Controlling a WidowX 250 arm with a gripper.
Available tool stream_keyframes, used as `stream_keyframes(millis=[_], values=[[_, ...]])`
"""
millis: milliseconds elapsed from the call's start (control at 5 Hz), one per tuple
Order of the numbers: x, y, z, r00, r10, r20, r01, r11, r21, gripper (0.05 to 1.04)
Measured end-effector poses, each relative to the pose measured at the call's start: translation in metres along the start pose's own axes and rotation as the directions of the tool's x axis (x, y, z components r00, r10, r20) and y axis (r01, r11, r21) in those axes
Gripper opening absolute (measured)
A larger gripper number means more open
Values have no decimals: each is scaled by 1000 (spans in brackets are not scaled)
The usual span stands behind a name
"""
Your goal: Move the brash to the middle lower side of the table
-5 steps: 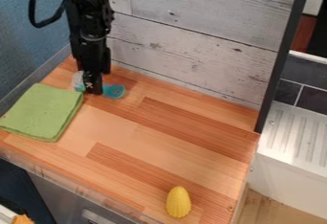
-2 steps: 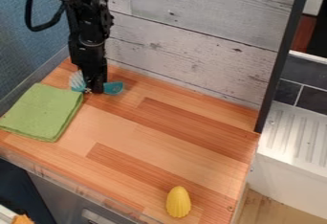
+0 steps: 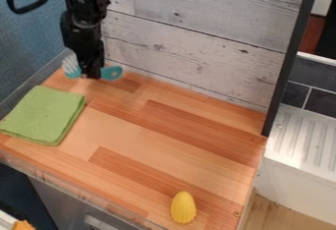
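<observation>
The black gripper [image 3: 91,75] hangs at the upper left of the table, near the back corner, shut on the middle of the brush. The brush [image 3: 111,73] is teal, with pale bristles at its left end and a rounded teal handle end sticking out to the right of the gripper. Its middle part is hidden behind the fingers. It appears to be held above the wooden table [image 3: 151,140].
A folded green cloth [image 3: 43,115] lies at the table's left side, just below the gripper. Near the front edge stands a yellow ridged object [image 3: 183,207]. A plank wall [image 3: 197,37] runs behind the table, and a dark post [image 3: 289,67] rises at its right.
The gripper has moved up and slightly left, and the brush has moved with it. The cloth and the yellow object have stayed where they were.
</observation>
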State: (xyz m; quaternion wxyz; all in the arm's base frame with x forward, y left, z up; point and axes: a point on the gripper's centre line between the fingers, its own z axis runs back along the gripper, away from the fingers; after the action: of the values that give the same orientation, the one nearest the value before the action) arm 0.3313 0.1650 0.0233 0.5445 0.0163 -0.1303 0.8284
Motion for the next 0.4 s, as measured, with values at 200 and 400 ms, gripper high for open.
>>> stream_keyframes(millis=[200,400], values=[[-11,1,34,1000,-9,-20,8,999,-51,318],[-20,21,60,999,-16,-33,13,997,-75,318]])
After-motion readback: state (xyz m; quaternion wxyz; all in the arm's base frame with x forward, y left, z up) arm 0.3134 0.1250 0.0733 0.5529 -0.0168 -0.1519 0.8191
